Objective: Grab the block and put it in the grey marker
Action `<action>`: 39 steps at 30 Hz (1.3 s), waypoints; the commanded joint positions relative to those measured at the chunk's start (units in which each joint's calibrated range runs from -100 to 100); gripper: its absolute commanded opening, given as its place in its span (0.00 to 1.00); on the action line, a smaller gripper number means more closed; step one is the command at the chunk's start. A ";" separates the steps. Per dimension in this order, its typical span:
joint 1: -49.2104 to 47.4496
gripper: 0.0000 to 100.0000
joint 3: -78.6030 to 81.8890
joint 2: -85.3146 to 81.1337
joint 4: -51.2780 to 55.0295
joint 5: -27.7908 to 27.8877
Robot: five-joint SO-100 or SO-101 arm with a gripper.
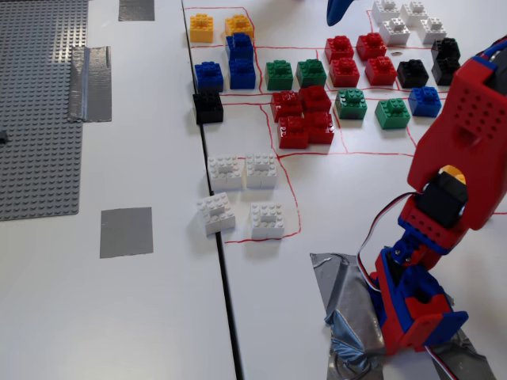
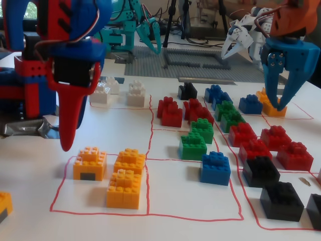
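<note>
- We see the end effector (image 2: 67, 143) at the left of the low fixed view, a red tapered tip pointing down just above and left of a cluster of orange bricks; only one finger shows edge-on, so we cannot tell whether its fingers are apart or together, and nothing is visibly held.
- The block (image 2: 90, 162) we judge the likeliest target is the left-most of three orange bricks inside a red-outlined box at the lower left of that view, resting on the desk (image 2: 190, 201).
- Its two neighbours (image 2: 126, 181) sit close on its right, so we would take it by the free front and back faces, or left and right only if a finger fits the gap.
- We expect it to be light, rigid and smooth-sided; a centred, square pinch below the studs should hold, an off-centre one may twist it.
- The grey marker (image 1: 126, 232) lies at the lower left of the higher fixed view, empty, well apart from the arm.
</note>
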 commanded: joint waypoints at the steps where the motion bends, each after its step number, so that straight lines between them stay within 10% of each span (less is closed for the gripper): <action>1: 0.84 0.24 -0.82 -0.25 -1.60 0.00; 39: -4.56 0.26 0.36 3.21 -3.54 2.74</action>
